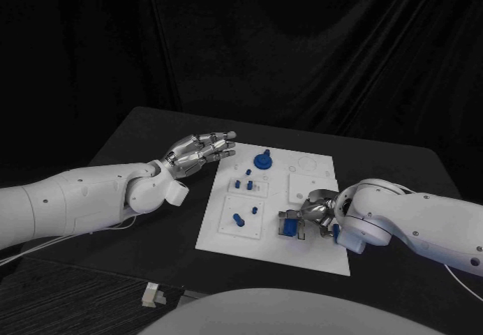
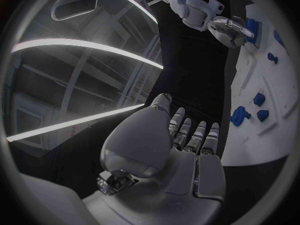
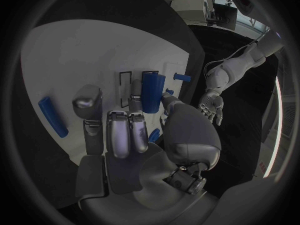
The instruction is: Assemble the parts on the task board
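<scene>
The white rectangular task board (image 1: pixel 307 209) lies in the middle of the frame on the black table (image 1: pixel 141 132), with small blue parts (image 1: pixel 245 185) standing across it and a round blue knob (image 1: pixel 262 162) near its upper edge. At lower right, the right hand (image 1: pixel 310 218) starts to open its fingers beside a blue block-shaped part (image 1: pixel 290 229) on the board. The left hand (image 1: pixel 199 152) hovers at the board's upper left corner, fingers loosely apart, holding nothing.
</scene>
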{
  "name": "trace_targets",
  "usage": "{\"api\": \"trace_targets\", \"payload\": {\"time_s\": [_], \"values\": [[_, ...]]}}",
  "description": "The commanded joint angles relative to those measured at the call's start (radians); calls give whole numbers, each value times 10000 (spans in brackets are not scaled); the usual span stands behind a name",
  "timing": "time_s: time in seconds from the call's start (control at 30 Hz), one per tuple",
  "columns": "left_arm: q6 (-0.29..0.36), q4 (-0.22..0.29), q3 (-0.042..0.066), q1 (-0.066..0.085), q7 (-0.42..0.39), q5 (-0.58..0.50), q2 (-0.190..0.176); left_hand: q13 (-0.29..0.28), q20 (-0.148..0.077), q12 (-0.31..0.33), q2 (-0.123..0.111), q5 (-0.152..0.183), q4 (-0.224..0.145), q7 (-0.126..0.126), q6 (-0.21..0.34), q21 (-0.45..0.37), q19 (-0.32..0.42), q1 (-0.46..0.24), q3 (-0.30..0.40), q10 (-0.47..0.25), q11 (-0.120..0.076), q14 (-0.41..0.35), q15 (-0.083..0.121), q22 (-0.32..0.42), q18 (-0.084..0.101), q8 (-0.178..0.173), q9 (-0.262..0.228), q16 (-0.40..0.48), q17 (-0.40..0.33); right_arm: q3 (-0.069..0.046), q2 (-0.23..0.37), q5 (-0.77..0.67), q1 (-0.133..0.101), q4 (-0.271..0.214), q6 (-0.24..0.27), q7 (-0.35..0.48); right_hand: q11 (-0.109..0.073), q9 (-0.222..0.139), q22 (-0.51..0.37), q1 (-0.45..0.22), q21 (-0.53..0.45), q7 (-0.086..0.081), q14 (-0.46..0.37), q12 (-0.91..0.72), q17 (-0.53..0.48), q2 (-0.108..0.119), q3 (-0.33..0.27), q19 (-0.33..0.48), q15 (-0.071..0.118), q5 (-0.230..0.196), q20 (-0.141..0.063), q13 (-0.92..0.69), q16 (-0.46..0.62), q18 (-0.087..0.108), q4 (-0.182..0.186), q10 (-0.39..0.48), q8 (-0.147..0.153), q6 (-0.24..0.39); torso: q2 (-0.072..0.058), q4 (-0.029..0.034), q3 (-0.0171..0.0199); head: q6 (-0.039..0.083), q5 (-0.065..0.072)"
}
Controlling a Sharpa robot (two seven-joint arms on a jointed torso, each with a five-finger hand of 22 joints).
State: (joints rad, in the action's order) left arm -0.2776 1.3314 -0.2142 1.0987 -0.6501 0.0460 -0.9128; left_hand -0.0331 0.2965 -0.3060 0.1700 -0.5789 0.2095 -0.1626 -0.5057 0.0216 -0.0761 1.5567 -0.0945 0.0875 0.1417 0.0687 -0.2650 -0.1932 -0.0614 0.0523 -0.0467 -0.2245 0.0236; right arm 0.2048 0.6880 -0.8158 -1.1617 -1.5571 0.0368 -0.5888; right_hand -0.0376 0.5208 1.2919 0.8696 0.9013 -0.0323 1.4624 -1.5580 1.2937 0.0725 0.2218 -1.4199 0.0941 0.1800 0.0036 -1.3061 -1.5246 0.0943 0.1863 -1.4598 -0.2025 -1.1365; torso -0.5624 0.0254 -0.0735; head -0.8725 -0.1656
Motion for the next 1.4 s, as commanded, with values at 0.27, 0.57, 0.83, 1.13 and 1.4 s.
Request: {"api": "trace_targets", "payload": {"time_s": [0.27,0.57,0.83,1.13,1.4], "values": [[-170,-14,8,-23,-27,-15,37,-101,-13,-190,-57,-142,-84,-81,-47,59,-30,68,486,0,119,67,-116,124,-79,146,-59,-90,123,12,-25,-68,55,18,-43,-176,-53,73,1149,-31,-278,10,856,-128,1649,-7,-859,42,77,-974,64,-2647,172,269,241,-1110,62,-44,-3,0,0,-1,-6],[-200,-37,8,-35,33,-15,44,-101,-13,-190,-57,-142,-84,-81,-47,59,-30,68,486,0,119,67,-116,124,-79,146,-59,-90,123,12,-21,-131,57,17,20,-121,-48,102,1153,-91,-310,7,865,-128,1691,146,-1402,39,72,-1283,69,-2647,147,270,512,-1110,68,-54,-1,2,0,-1,-12],[-254,-75,8,-56,91,-15,68,-102,-13,-199,-58,-144,-92,-89,-68,58,-28,70,502,5,128,65,-119,129,-79,149,-62,-93,123,11,14,-469,57,-26,190,41,-56,156,1156,-156,-338,19,875,-128,1749,457,-2045,47,82,-1306,58,-2647,112,270,1011,-1110,55,-67,-3,0,1,-1,-27],[-257,-67,8,-68,119,-15,40,-102,-13,-199,-58,-144,-92,-89,-68,58,-28,70,502,5,128,65,-119,129,-79,149,-62,-93,123,10,365,-526,15,-312,973,399,-63,285,1185,-500,-265,27,898,-128,1865,269,-2884,27,82,-1292,56,-2647,45,255,1070,-1110,1,-77,-3,0,1,-1,-87],[-231,-64,8,-70,133,-15,9,-106,-13,-224,-57,-147,-99,-101,-121,60,-35,72,522,17,141,66,-122,113,-80,160,-68,-106,124,9,1082,-753,-409,-1030,1750,990,-72,384,1248,-443,-18,39,947,-128,2087,241,-3098,-56,90,-1286,50,-2647,-84,219,1069,-1110,-60,-77,-4,-3,2,-1,-89]]}}
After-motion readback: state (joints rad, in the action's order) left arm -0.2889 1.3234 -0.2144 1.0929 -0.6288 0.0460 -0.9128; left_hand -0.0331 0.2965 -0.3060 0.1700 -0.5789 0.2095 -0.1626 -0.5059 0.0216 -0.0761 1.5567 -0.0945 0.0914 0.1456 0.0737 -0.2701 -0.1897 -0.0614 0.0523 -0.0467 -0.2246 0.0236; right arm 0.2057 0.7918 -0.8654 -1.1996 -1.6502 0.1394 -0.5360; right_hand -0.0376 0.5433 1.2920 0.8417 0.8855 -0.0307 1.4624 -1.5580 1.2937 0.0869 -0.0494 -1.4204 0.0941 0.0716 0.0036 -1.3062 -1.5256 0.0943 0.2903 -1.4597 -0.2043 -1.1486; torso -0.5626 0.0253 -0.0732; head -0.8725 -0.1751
